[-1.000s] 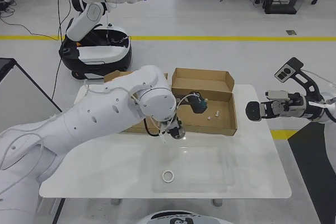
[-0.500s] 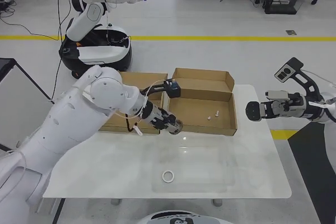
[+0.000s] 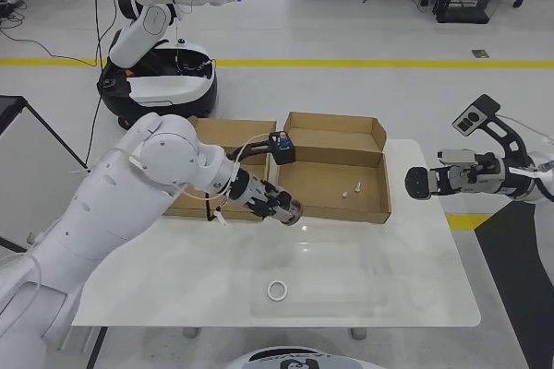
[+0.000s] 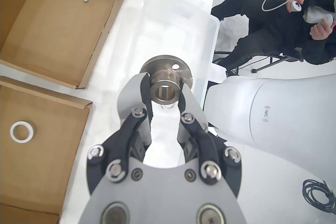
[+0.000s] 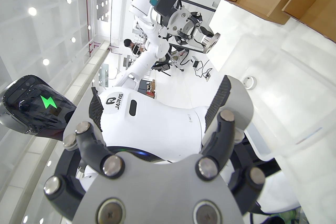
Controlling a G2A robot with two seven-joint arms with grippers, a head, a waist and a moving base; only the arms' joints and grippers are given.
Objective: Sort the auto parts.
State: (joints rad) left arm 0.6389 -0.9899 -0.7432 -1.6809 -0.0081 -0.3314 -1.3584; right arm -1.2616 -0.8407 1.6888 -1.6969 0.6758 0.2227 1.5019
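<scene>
While L gripper point(image 4: 164, 97) grips flange point(image 4: 168, 68), clear bin point(image 4: 189, 33) sits near

No text, label or number can be read on the cardboard boxes point(image 3: 332, 184) or the metal flange point(image 4: 157, 65).

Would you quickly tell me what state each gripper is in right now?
Left gripper: shut on the metal flange.
Right gripper: open, holding nothing.
</scene>
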